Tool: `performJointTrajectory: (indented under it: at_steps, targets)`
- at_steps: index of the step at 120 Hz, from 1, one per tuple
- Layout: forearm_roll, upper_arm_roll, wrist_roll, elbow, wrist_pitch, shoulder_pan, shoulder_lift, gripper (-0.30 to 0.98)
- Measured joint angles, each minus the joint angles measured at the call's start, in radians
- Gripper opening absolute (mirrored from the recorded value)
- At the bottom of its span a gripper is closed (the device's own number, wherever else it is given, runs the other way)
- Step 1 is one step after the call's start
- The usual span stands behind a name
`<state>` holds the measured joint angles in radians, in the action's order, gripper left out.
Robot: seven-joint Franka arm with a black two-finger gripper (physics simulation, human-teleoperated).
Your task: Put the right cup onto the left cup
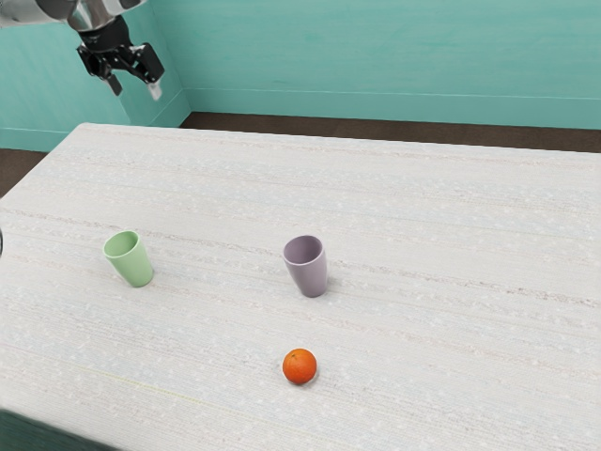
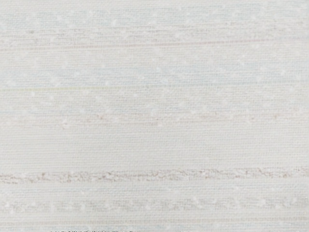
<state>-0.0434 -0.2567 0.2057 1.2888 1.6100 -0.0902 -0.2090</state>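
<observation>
Weave, pale and fine like cloth, marks the whitish tabletop beneath me, crossed by thin stripes. My wrist view looks straight onto it: faint pink and yellow-green lines, with rougher brownish bands running alongside them. My black two-finger gripper is high at the exterior view's upper left, its fingers spread apart with nothing between them.

Both cups stand on the table, well apart from each other and from me, mouths up. The light green tumbler is toward the exterior view's left; the dusty purple tumbler stands near the middle of that view, to the right of the green one there. Nearer that camera than the purple tumbler sits an orange (a bright one, with a little dimple on top), touching neither cup.

Around the table, the room has teal walls with a lighter band along their foot, meeting in a corner behind my gripper, and a dark brown floor. At the exterior view's lower left corner is something dark green, perhaps a piece of furniture.
</observation>
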Motion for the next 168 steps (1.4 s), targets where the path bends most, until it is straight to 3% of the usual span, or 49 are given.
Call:
performJointTrajectory:
  at_steps: [51, 69, 83, 96, 113, 136, 168]
  targets:
    - [0.011, -0.017, 0.004, 0.013, -0.054, -0.078, 0.021, 0.67]
    - [0.006, -0.013, -0.024, 0.017, -0.003, -0.093, -0.088, 0.67]
    - [-0.007, -0.012, -0.116, 0.061, 0.05, -0.172, -0.133, 0.67]
    - [-0.019, -0.004, -0.247, 0.239, 0.107, -0.304, -0.043, 0.67]
    - [-0.026, 0.077, -0.404, 0.388, 0.195, -0.384, 0.006, 0.67]
    - [-0.028, 0.153, -0.581, 0.597, 0.325, -0.42, 0.067, 0.67]
    - [-0.005, 0.154, -0.716, 0.568, 0.452, -0.398, -0.035, 0.67]
